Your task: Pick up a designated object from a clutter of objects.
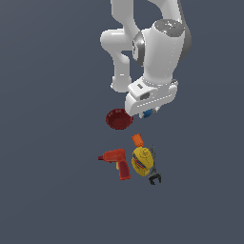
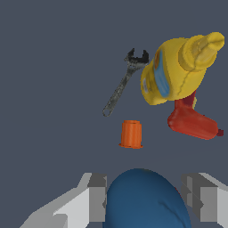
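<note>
Now straddling the blue ball (image 2: 144, 200) with the gripper (image 2: 147, 198), pads (image 2: 97, 196) set either side and seemingly already pinching, the ball held above the bench (image 1: 47, 143) just beside the dark red bowl (image 1: 118, 119) and apart from the orange piece (image 2: 131, 134), yellow container (image 2: 178, 71), red drill (image 2: 193, 122) and grey wrench (image 2: 124, 80). Judging it wise: keeping the grip gentle and even so the smooth ball is not squirting out, and carrying on lifting straight up.
</note>
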You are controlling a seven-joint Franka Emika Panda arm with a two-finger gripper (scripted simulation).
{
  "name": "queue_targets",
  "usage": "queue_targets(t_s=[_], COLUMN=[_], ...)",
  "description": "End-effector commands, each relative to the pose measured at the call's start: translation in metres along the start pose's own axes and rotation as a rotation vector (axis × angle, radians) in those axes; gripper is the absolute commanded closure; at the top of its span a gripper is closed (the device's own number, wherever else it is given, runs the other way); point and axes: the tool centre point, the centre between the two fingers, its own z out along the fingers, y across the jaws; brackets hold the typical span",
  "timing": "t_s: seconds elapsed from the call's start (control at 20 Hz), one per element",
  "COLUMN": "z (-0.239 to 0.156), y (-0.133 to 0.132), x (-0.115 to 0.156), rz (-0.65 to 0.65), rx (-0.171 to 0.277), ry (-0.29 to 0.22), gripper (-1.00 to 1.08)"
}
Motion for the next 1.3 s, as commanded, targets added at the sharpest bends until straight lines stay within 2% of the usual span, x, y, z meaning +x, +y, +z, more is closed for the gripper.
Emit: queue_targets(t_s=[0.0,0.65,1.25], z=[-0.024,-0.136,-0.174], y=[-0.012,-0.067,-0.085], x=[0.006,0.038,0.052], rz=[0.000,0.001,0.001], rx=[0.001,0.006,0.007], ry=[-0.002,-0.008,-0.010], gripper=[1.08,1.08,1.08])
